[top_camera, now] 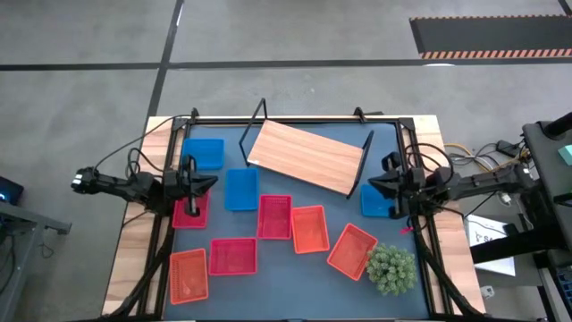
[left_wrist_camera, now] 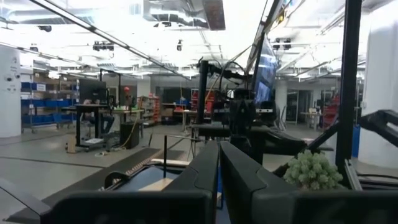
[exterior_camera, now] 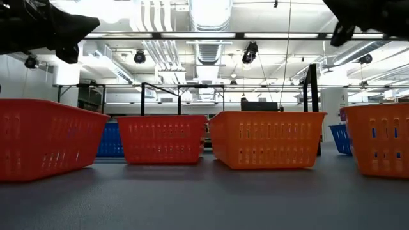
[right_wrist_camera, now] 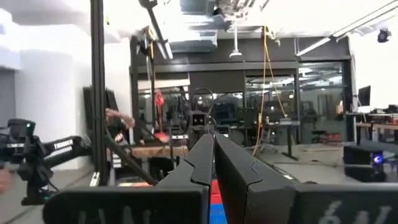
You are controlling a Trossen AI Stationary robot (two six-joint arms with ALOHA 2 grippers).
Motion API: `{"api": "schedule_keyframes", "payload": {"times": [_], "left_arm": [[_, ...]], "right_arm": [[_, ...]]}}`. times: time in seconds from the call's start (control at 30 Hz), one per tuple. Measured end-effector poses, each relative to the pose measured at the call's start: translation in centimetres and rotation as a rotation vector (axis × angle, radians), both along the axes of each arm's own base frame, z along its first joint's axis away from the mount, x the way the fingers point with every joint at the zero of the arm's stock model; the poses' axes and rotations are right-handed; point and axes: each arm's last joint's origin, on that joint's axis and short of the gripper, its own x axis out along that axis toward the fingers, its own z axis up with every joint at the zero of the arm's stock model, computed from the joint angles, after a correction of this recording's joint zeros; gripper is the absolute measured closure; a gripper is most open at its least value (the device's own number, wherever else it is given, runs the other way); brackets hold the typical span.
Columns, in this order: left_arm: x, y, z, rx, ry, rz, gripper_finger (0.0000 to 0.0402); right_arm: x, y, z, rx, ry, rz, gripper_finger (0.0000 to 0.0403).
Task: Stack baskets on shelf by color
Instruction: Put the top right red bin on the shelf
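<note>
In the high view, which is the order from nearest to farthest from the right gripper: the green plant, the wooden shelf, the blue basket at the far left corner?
From the right gripper:
1. Wooden shelf, just beside it toward the table's middle.
2. Green plant, near front corner, right side.
3. Blue basket, far left corner.

Red baskets [exterior_camera: 163, 138] and orange baskets [exterior_camera: 266, 138] stand in a row on the dark tabletop [exterior_camera: 204, 198], blue baskets [exterior_camera: 110, 140] behind.

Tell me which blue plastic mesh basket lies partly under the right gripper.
The blue plastic mesh basket at the table's right edge, beside the light wooden shelf's wire end; the shut right gripper overlaps it. The other two blue baskets lie on the left side.
</note>
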Motion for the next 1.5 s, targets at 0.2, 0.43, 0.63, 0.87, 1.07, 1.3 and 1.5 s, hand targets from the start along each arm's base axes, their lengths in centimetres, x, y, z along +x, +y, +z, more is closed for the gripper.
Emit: {"api": "schedule_keyframes", "payload": {"times": [0.2,0.43,0.63,0.87,1.07,1.3,1.5], "left_arm": [[0.0,0.0,0.0,0.001,0.004,0.0,0.0402],[0.0,0.0,0.0,-0.115,-0.018,-0.033,0.0402],[0.0,0.0,0.0,-0.144,-0.024,-0.055,0.0402],[0.1,-0.1,-0.1,-0.139,-0.016,-0.066,0.0402],[0.2,-0.1,-0.1,-0.135,-0.011,-0.075,0.0402],[0.2,-0.1,-0.1,-0.135,-0.01,-0.075,0.0402],[0.2,-0.1,-0.1,-0.135,-0.011,-0.075,0.0402]], "right_arm": [[3.2,0.9,2.7,-0.088,0.097,0.008,0.0394],[7.4,2.5,7.0,-0.192,0.192,0.024,0.0394],[12.0,4.2,8.8,-0.263,0.384,-0.012,0.0394],[17.2,6.5,10.5,-0.302,0.603,-0.006,0.0394],[21.3,7.8,12.5,-0.315,0.772,-0.003,0.0394],[24.9,8.9,12.6,-0.375,0.996,0.007,0.0394],[27.3,9.6,11.7,-0.378,1.164,0.014,0.0394]]}}
